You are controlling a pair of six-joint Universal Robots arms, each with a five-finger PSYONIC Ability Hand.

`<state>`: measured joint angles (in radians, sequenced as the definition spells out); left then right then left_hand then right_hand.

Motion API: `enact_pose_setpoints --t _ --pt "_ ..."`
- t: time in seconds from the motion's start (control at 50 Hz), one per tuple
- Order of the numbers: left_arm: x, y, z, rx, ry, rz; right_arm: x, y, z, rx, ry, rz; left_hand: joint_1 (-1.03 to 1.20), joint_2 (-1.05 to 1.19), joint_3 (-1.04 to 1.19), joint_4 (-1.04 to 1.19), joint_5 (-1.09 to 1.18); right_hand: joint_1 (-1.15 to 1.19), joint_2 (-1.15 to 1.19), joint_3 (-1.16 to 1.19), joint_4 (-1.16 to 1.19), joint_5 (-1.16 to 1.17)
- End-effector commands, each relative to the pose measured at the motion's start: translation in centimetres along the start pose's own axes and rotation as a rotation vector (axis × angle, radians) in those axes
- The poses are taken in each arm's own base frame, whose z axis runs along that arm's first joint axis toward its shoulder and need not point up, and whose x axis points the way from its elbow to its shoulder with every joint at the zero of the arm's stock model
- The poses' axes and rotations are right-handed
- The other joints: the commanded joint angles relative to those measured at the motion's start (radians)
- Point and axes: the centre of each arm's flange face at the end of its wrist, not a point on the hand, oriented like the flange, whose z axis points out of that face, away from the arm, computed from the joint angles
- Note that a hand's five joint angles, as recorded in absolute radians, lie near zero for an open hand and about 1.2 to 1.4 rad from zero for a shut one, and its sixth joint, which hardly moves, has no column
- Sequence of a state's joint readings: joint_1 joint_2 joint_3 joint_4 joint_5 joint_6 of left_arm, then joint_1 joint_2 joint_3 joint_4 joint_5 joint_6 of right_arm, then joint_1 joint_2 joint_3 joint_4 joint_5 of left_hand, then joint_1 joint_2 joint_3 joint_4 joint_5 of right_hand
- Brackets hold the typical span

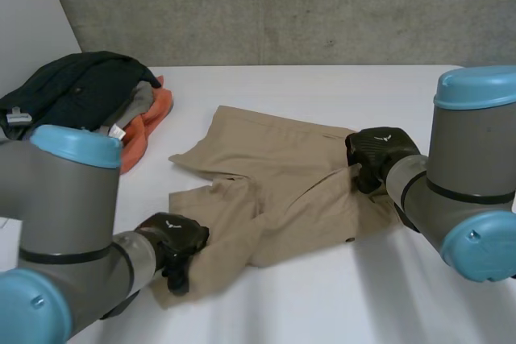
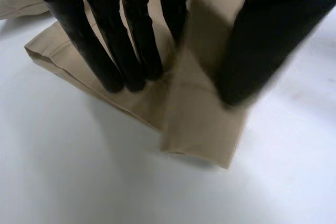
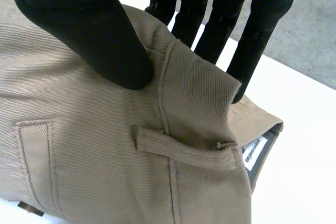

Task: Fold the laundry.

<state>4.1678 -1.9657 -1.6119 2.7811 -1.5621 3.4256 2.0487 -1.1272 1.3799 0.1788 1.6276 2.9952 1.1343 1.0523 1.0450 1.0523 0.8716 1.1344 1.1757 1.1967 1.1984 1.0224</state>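
Tan trousers point(image 1: 274, 175) lie rumpled across the middle of the white table point(image 1: 363, 296). My left hand point(image 1: 173, 239) is at the hem of the near leg. In the left wrist view its straight fingers point(image 2: 131, 51) and thumb point(image 2: 262, 40) press onto the leg's hem end point(image 2: 199, 129), with a ridge of cloth pinched between them. My right hand point(image 1: 379, 151) is at the waistband on the trousers' right side. There its thumb point(image 3: 89, 30) pushes on the outer face of the waistband point(image 3: 199, 93) while the fingers point(image 3: 231, 24) stand behind it, pinching it near a belt loop point(image 3: 184, 148).
A pile of other clothes sits at the table's far left: a dark garment point(image 1: 81, 86) on top and an orange one point(image 1: 149, 122) under it. A concrete wall point(image 1: 282, 6) runs behind the table. Bare table lies in front of the trousers and to their right.
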Motion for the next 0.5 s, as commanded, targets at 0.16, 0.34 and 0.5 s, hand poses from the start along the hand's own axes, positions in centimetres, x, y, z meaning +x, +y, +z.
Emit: enact_pose_setpoints --t 0.16,0.34,0.5 --pt "2.6 1.8 -4.7 -0.11 0.072 0.206 -0.5 5.7 -8.3 -0.306 -0.399 -0.546 0.262 0.344 0.351 0.344 0.35 0.262 0.221 0.2 0.198 0.199" --pt "2.3 2.3 -4.2 -0.181 0.058 0.387 0.6 5.5 -8.8 -0.332 -0.438 -0.656 0.262 0.344 0.351 0.344 0.35 0.262 0.221 0.2 0.198 0.199" --pt "-0.7 -6.1 -0.4 0.089 -0.161 0.33 2.1 2.8 -3.9 -0.186 -0.224 -0.559 0.262 0.344 0.351 0.344 0.35 0.262 0.221 0.2 0.198 0.199"
